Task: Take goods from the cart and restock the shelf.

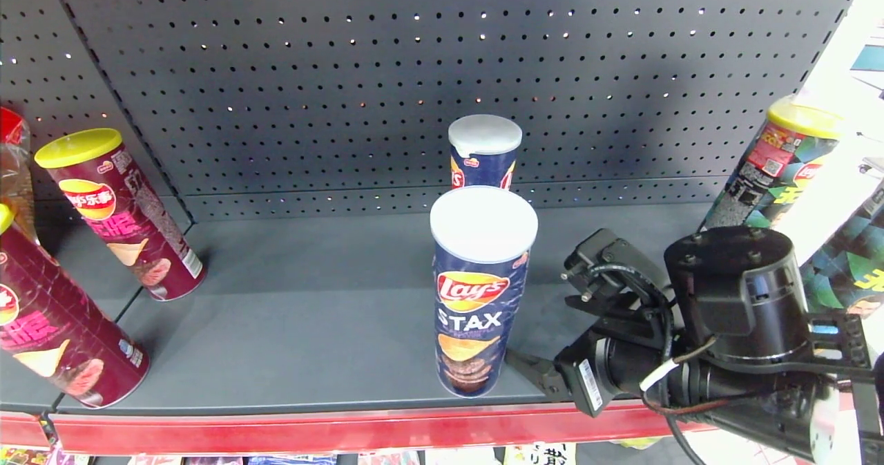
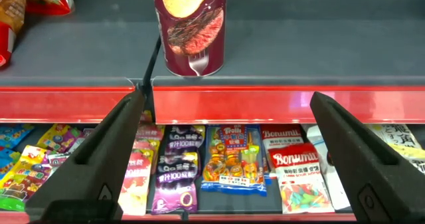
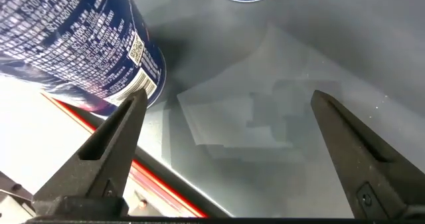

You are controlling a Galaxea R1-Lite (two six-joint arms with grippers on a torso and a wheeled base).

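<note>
Presently, shelf (image 1: 311,313): a grey deck with a pegboard back and a red front lip; restocking is judged to be only partly done, much deck being bare.
Right gripper (image 3: 226,111): held low at the shelf's front edge, just beside the front blue can; its fingers (image 3: 113,141) are spread wide and nothing is gripped.
Left gripper (image 2: 226,98): held before the red lip, below the near maroon can (image 2: 190,31); its fingers (image 2: 106,151) are likewise spread wide, with nothing held.
Front blue can (image 1: 482,292): stood upright close to the lip, in line with the rear blue can (image 1: 485,148) by the pegboard, the two apart.
Risk: the front blue can could be clipped at its base by the nearer finger if the right arm is swung sideways; being tall and near the lip, it could be tipped off the front.
Neighbours: a second maroon can (image 1: 121,209) at the left and a yellow-lidded can (image 1: 780,168) at the right are set well apart; no obstruction is judged from them.
Lower shelf: sweet packets (image 2: 232,164) are laid beneath the lip.
</note>
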